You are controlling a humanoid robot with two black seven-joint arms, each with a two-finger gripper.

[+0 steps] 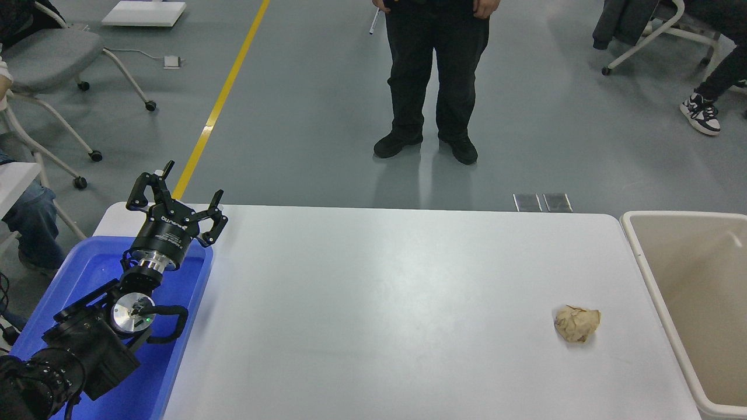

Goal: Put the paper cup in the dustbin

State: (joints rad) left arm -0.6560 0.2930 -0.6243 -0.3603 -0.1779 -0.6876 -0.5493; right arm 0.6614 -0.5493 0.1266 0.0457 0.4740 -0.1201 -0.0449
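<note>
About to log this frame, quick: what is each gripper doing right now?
Left gripper: open, holding nothing, parked above the blue tray.
Right gripper: not in view.

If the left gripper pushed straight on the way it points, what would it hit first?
Probably nothing on the table: the open left gripper points past the blue tray and over the table's far left corner toward bare floor. Depth is uncertain.
</note>
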